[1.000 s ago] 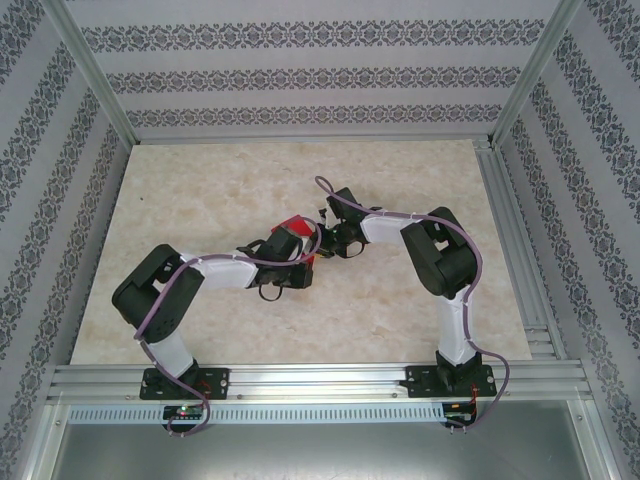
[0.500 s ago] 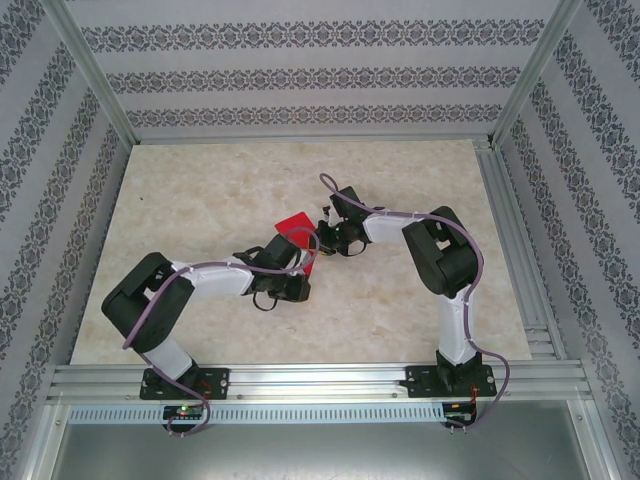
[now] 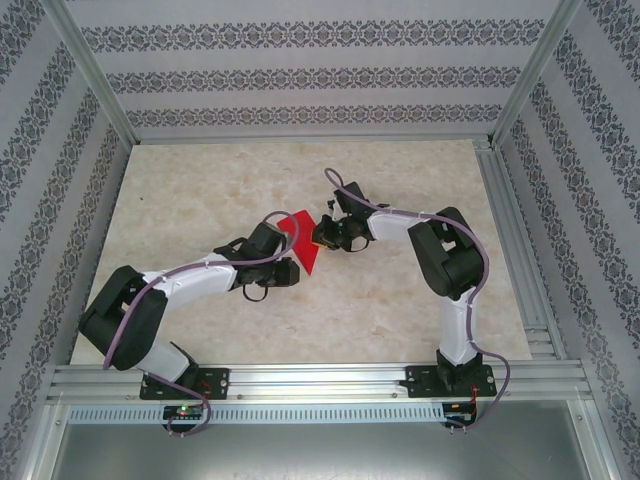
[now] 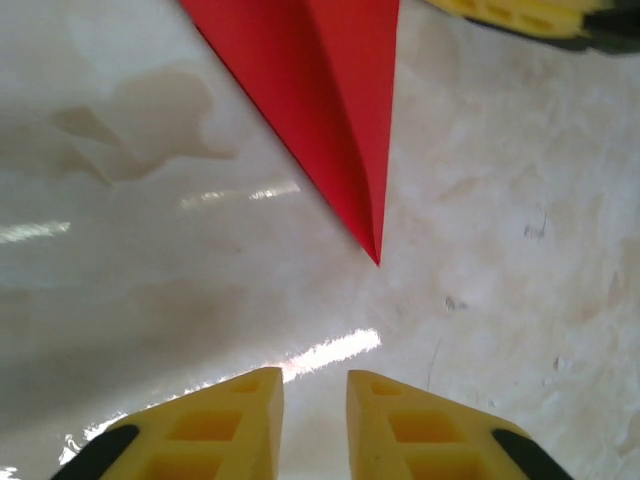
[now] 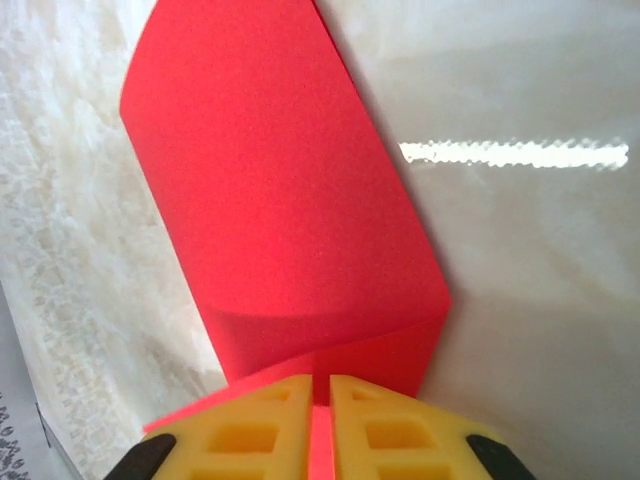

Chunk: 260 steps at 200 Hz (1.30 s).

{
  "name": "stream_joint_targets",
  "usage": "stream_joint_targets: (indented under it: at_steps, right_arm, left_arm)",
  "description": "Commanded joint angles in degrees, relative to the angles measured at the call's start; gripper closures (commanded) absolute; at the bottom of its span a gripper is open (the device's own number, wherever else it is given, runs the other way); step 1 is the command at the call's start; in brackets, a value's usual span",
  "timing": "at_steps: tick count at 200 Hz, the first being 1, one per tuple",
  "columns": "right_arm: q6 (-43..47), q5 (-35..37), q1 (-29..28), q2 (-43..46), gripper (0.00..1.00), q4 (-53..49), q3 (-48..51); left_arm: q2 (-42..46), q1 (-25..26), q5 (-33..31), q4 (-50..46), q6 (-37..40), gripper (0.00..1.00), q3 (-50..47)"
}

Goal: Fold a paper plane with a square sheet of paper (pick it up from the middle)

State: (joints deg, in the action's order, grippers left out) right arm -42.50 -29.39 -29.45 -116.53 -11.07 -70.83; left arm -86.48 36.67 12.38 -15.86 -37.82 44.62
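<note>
Red paper [image 3: 299, 238] lies near the middle of the table [image 3: 190, 200], folded to a sharp point that aims at your left gripper [image 4: 315, 382]. That gripper's yellow fingers [image 4: 230, 410] stand slightly parted with nothing between them, a little short of the tip. Your right gripper [image 5: 321, 386] is clenched on the opposite edge of the paper, with red showing in the thin slit between its fingers. That pinch looks shallow, so a sideways pull could let the paper slip out or swing round the grip. In the right wrist view the upper layer bows up instead of lying flat, so an unpressed crease may spring open. If you drive the left gripper forward it may blunt or crumple the point, or simply push the paper along the glossy table. I can read no brand, label or writing: the paper is plain, the fingers are unmarked, and the walls [image 3: 300, 75] carry only a repeating pattern.
</note>
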Motion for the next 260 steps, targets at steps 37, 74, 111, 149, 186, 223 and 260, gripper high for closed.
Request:
stream_joint_targets:
  at_steps: [37, 74, 111, 149, 186, 223, 260]
  right_arm:
    - [6.0, 6.2, 0.4, -2.7, 0.83, -7.2, -10.2]
    - [10.6, 7.9, 0.6, -7.9, 0.82, -13.4, -19.8]
    - [14.9, 7.3, 0.1, -14.0, 0.81, -19.8, -31.1]
    - [16.0, 8.6, 0.1, -17.9, 0.80, -24.1, -36.0]
    - [15.9, 12.3, 0.3, -19.1, 0.79, -27.3, -37.0]
    - [14.9, 17.0, 0.6, -18.7, 0.79, -30.0, -35.8]
    - [12.9, 22.7, 1.0, -15.5, 0.79, -30.9, -31.4]
  left_arm:
    - [-2.5, -1.8, -2.2, 8.7, -8.5, 0.59, 1.1]
    - [-1.7, -2.3, -4.4, 8.7, -9.6, 0.52, 0.6]
    - [-0.2, -2.9, -6.5, 7.8, -10.1, 0.42, -0.2]
    - [0.7, -3.0, -6.0, 8.1, -9.8, 0.33, -0.6]
    - [1.3, -3.0, -5.3, 9.0, -9.3, 0.28, -0.8]
    - [1.9, -3.0, -5.1, 9.4, -9.1, 0.25, -1.2]
    - [1.9, -3.0, -3.9, 10.4, -8.6, 0.24, -1.6]
